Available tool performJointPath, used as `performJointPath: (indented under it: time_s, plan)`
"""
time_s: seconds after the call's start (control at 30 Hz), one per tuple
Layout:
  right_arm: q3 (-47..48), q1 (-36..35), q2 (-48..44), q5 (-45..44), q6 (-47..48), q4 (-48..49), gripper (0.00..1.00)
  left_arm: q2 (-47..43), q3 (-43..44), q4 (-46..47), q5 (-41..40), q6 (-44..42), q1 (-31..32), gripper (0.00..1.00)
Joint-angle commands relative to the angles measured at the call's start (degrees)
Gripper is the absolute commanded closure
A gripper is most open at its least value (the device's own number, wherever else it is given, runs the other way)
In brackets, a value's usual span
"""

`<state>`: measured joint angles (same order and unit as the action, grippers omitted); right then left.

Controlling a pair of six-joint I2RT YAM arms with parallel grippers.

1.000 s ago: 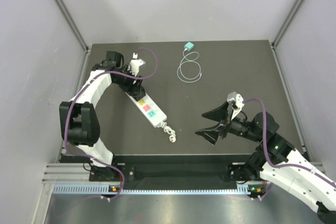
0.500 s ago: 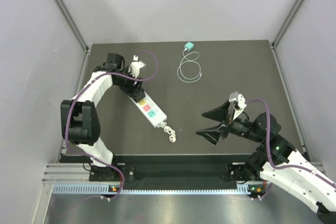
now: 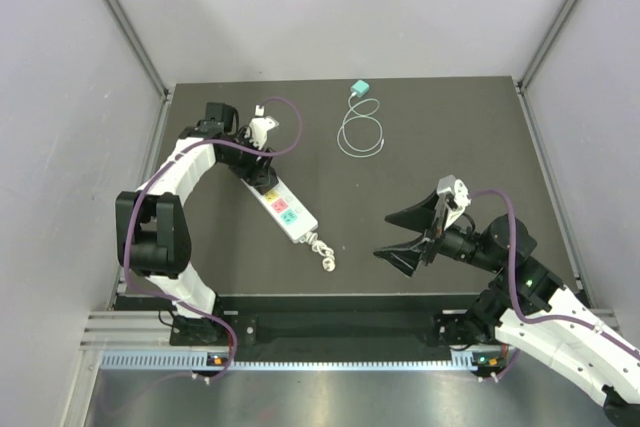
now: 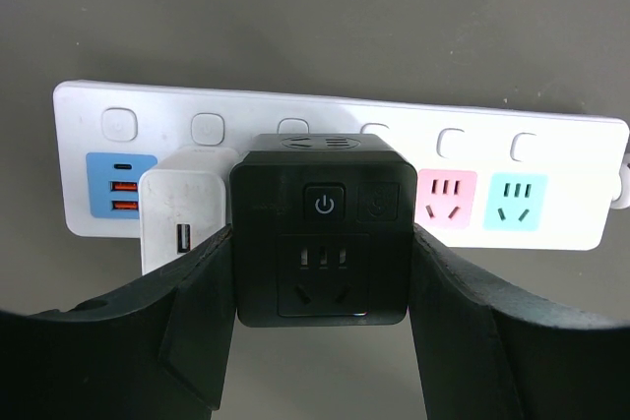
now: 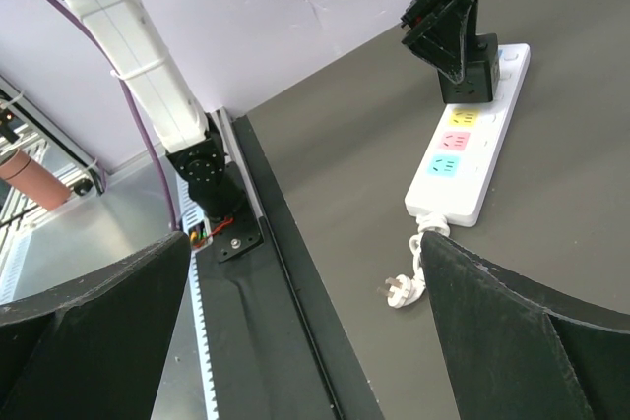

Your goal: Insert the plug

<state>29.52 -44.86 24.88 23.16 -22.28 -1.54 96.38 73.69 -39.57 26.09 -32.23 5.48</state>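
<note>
The only legible sign is a standby power symbol, printed in white on the left square button [image 4: 325,205] on the face of the black socket adapter [image 4: 320,282]. The adjacent right button [image 4: 377,206] carries a faint mark that cannot be read. No words, brand names or numbers can be read on the white power strip [image 4: 581,204] in any view.

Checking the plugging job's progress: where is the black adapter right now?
Left wrist view: the black adapter is gripped by the left tool, over the white power strip, between a white charger and the pink socket.
</note>
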Motion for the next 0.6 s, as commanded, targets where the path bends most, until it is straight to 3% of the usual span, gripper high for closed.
performJointPath:
  time_s: [0.0,0.27,0.57]
  plan:
    - [0.6,0.5,0.1,0.0,0.0,1.7,0.0,0.9,-1.2,2.0,-2.1,-1.6,0.0,1.0]
    - [1.7,0.4,0.8,0.0,0.7,1.7,0.0,-0.7,1.1,-2.4,-4.4,0.1,1.7,1.0]
    - [1.6,0.4,0.6,0.5,-0.5,1.7,0.0,-4.7,-1.6,-2.4,-1.0,3.2,3.0,1.0]
